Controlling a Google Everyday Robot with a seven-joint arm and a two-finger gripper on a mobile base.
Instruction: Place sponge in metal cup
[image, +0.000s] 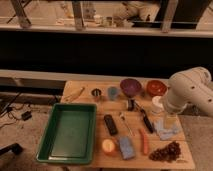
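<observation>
A blue sponge (125, 147) lies near the front edge of the wooden table (84, 86), right of an orange fruit (108, 145). The small metal cup (96, 93) stands upright at the back of the table, left of a blue cup (113, 92). My white arm (187, 90) reaches in from the right. My gripper (168, 121) hangs below it over the right side of the table, above a light blue cloth (162, 132). It is well to the right of the sponge and far from the metal cup.
A green tray (54, 144) fills the table's left half. A purple bowl (130, 86), red bowl (156, 87) and white cup (157, 103) stand at the back right. A black bar (110, 124), black tool (146, 120), red pepper (144, 142) and grapes (166, 151) lie around the sponge.
</observation>
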